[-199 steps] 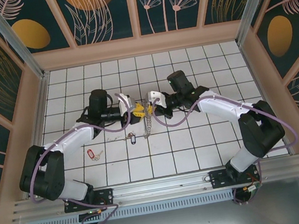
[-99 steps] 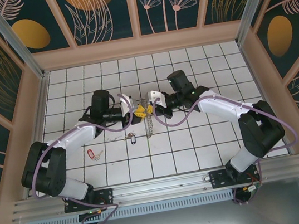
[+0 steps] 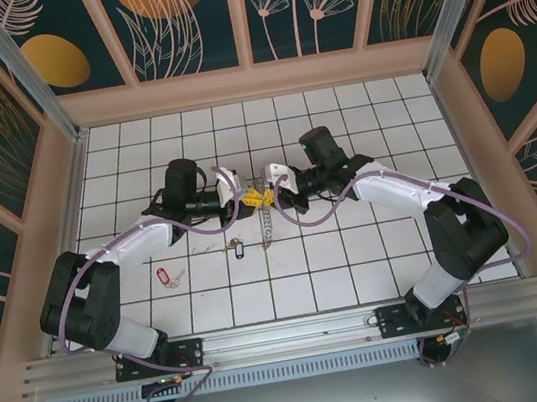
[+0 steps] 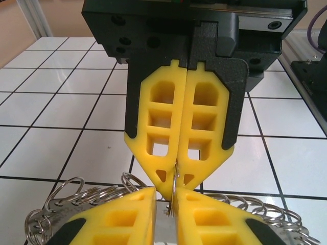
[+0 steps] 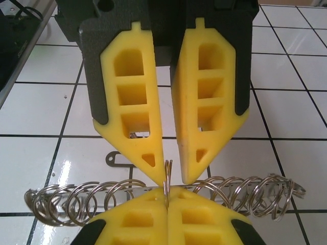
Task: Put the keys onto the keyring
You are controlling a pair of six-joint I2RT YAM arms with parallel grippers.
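The two grippers meet tip to tip over the middle of the tiled table. My right gripper [image 3: 269,197] [image 5: 166,196] is shut on the keyring [image 5: 167,176] [image 4: 174,176], a thin metal split ring standing on edge. My left gripper [image 3: 248,201] [image 4: 164,204] faces it, open by a narrow gap, and the ring's free edge stands between its yellow fingertips [image 5: 156,173]. A row of several more rings [image 5: 245,196] [image 3: 268,225] hangs under the held one. Both keys lie on the tiles nearer the arms' bases, one with a blue tag [image 3: 237,250], one with a red tag [image 3: 166,277].
Wooden walls [image 3: 63,191] close in the tiled floor on three sides. A metal rail [image 3: 289,334] runs along the near edge by the arm bases. Purple cables [image 3: 202,226] loop along both arms. A small dark flat piece with a hole [image 5: 115,158] lies on a tile.
The left gripper's jaws have narrowed around the held ring, and the left arm has shifted slightly toward the back. The right gripper has stayed shut in place. Both keys lie where they were.
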